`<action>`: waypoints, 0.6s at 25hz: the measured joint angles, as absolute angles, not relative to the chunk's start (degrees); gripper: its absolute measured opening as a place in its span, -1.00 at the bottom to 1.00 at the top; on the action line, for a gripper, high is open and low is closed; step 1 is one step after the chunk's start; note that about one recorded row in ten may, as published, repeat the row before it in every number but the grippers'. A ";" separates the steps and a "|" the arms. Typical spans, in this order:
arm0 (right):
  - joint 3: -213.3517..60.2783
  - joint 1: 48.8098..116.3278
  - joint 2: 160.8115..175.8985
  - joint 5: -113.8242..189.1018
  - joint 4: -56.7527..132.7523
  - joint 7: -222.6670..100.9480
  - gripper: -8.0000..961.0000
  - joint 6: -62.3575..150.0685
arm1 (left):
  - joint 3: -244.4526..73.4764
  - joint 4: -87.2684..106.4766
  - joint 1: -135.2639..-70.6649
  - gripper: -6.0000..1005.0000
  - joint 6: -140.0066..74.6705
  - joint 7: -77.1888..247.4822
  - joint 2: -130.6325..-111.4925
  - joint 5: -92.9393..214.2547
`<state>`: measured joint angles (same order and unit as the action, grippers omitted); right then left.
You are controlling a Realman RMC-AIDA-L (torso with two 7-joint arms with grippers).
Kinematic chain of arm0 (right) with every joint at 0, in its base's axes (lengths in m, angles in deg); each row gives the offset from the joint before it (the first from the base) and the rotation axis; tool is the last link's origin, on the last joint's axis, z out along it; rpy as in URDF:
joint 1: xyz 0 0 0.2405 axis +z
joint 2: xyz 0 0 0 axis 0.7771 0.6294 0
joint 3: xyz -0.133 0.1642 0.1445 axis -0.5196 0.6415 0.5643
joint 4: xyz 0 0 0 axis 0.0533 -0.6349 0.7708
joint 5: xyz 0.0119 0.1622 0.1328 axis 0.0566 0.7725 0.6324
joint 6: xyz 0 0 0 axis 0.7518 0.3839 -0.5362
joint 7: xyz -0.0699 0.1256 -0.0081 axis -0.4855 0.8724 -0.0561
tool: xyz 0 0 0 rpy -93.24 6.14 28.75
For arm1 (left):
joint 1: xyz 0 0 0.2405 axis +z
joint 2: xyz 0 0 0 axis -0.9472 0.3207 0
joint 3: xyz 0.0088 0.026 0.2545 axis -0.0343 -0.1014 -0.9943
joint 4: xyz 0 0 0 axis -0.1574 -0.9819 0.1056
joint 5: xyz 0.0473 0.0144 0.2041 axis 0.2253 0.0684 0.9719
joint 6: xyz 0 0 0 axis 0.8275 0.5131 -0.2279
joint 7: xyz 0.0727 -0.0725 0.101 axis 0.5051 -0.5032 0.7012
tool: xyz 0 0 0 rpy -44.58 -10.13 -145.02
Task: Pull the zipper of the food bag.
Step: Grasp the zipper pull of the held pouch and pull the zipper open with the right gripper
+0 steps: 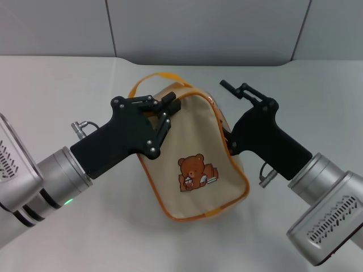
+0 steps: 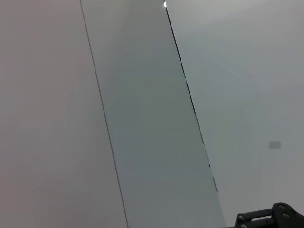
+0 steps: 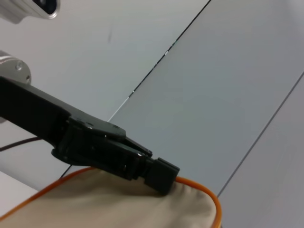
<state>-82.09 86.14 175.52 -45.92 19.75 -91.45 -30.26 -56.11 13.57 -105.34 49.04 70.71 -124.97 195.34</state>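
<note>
The beige food bag [image 1: 195, 150] with orange piping and a brown bear print lies mid-table. Its orange strap handle [image 1: 148, 80] arches behind. My left gripper [image 1: 170, 105] is shut on the top left corner of the bear panel. In the right wrist view its fingertip [image 3: 160, 174] clamps the bag's [image 3: 118, 202] top edge. My right gripper [image 1: 226, 116] is open at the bag's right side. One finger [image 1: 241, 90] sticks up free and the other presses the orange zip track [image 1: 222, 127]. The silver pull tab is hidden.
The bag rests on a white table [image 1: 68, 79] with grey wall panels [image 1: 204, 28] behind. The left wrist view shows only wall panels [image 2: 142, 118] and a bit of black gripper link [image 2: 273, 218].
</note>
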 joint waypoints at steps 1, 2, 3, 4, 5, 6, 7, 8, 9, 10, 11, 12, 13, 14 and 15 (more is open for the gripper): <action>-82.21 86.21 175.53 -45.92 19.71 -91.45 0.19 -30.26 | -56.11 13.57 -105.31 -0.88 49.06 70.71 -124.97 195.34; -82.26 86.26 175.53 -45.94 19.70 -91.44 0.12 -30.26 | -56.11 13.57 -105.29 -0.88 49.08 70.71 -124.97 195.35; -82.27 86.29 175.53 -45.96 19.68 -91.44 0.06 -30.26 | -56.11 13.57 -105.27 -0.88 49.09 70.71 -124.98 195.36; -82.27 86.32 175.53 -45.97 19.65 -91.45 -0.01 -30.26 | -56.11 13.57 -105.27 -0.88 49.10 70.71 -124.98 195.36; -82.28 86.36 175.53 -45.99 19.64 -91.44 -0.08 -30.26 | -56.11 13.57 -105.27 -0.88 49.14 70.71 -124.98 195.36; -82.28 86.41 175.53 -46.00 19.60 -91.44 -0.13 -30.27 | -56.11 13.57 -105.27 -0.88 49.16 70.71 -124.98 195.37; -82.31 86.49 175.53 -46.00 19.38 -91.45 -0.18 -30.27 | -56.11 13.57 -105.27 -0.88 49.19 70.71 -124.98 195.36; -82.32 86.49 175.53 -46.00 19.18 -91.55 -0.23 -30.27 | -56.11 13.57 -105.27 -0.88 49.22 70.71 -124.98 195.37; -82.32 86.49 175.53 -46.00 19.18 -91.55 -0.27 -30.27 | -56.11 13.57 -105.26 -0.88 49.23 70.71 -124.98 195.37; -82.32 86.49 175.53 -46.01 19.03 -91.69 -0.32 -30.27 | -56.11 13.57 -105.24 -0.88 49.23 70.71 -124.98 195.37; -82.32 86.50 175.53 -46.00 18.93 -91.79 -0.37 -30.28 | -56.11 13.57 -105.22 -0.88 49.23 70.71 -124.98 195.37; -82.36 86.50 175.53 -46.01 18.89 -91.86 -0.42 -30.28 | -56.11 13.57 -105.18 -0.88 49.22 70.71 -124.97 195.37; -82.37 86.50 175.53 -46.02 18.88 -91.87 -0.47 -30.28 | -56.12 13.57 -105.18 -0.88 49.21 70.71 -124.98 195.37; -82.37 86.50 175.53 -46.04 18.88 -91.88 -0.51 -30.28 | -56.12 13.57 -105.18 -0.88 49.21 70.71 -124.98 195.37; -82.37 86.50 175.53 -46.04 18.88 -91.88 -0.56 -30.28 | -56.11 13.57 -105.18 -0.88 49.20 70.70 -124.98 195.37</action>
